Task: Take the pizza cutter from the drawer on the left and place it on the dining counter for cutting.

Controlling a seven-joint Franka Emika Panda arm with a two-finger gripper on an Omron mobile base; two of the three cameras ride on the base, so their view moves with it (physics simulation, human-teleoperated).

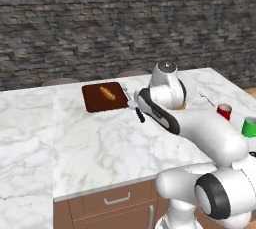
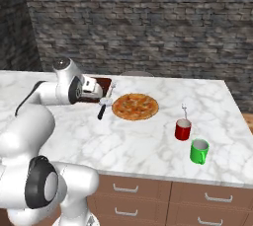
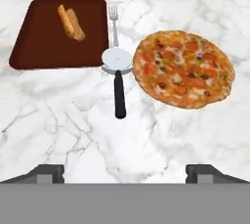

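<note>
Pizza cutter: I see its round silver wheel and black handle flat on the veined marble dining counter, at nine o'clock of the pizza.
Gripper: released, jaws wide, holding nothing.

Bench: I see white marble bench.
On it: pizza cutter, pizza, fork, brown board, red cup, green mug.

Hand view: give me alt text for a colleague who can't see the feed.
A pizza cutter lies flat on the white marble dining counter, wheel away from the camera, black handle toward it, free of the open end effector. A pizza lies right of it, a fork beyond it, and a brown cutting board holding bread to the left.
</note>
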